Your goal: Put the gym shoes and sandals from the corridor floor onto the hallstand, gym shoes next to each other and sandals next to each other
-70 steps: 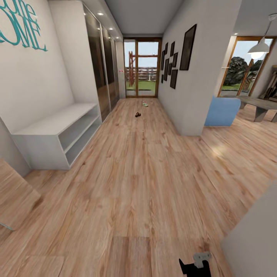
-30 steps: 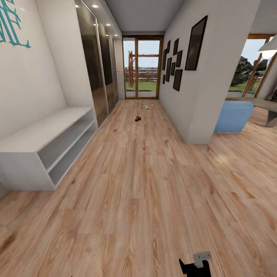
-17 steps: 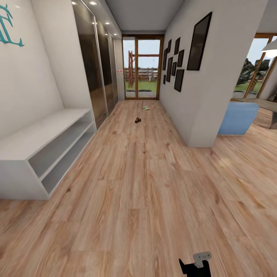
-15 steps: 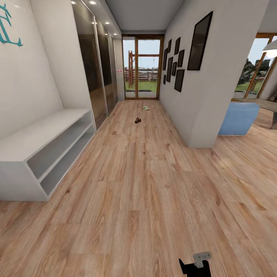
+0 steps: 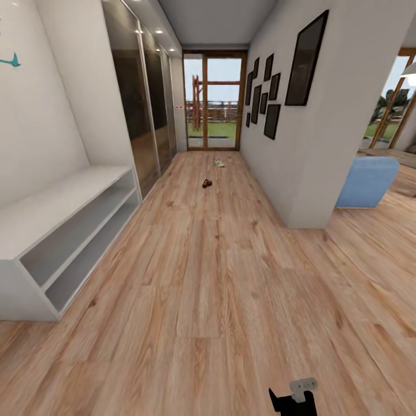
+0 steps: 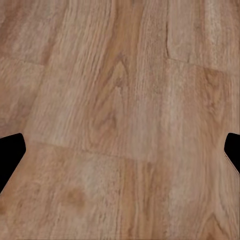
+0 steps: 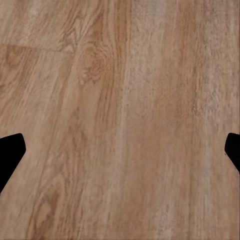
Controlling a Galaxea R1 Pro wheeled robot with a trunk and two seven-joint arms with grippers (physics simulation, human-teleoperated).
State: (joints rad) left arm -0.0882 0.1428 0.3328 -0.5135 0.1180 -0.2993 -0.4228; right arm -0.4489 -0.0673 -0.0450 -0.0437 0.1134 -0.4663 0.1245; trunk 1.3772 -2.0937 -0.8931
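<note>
Looking down a corridor of light brown wood-plank floor [image 5: 208, 277], from a camera now farther along than half a second ago: pale grey low shoe rack with two open shelf rows [image 5: 63, 231] slid nearer and lower at the left, teal wall lettering [image 5: 10, 59] almost gone past the left edge. Far down the corridor, a small dark brown sandal [image 5: 207, 184] on the planks, and beyond it a cream-and-green gym shoe [image 5: 219, 163] near the wood-framed glass door [image 5: 212, 101]; too small for any detail. Black picture frames [image 5: 271, 92] along the right wall, blue armchair [image 5: 367, 182] past its corner. Left gripper [image 6: 120, 155] and right gripper [image 7: 120, 155] both spread wide apart over bare planks, black fingertips [image 6: 10, 152] at the picture's edges, nothing between them.
</note>
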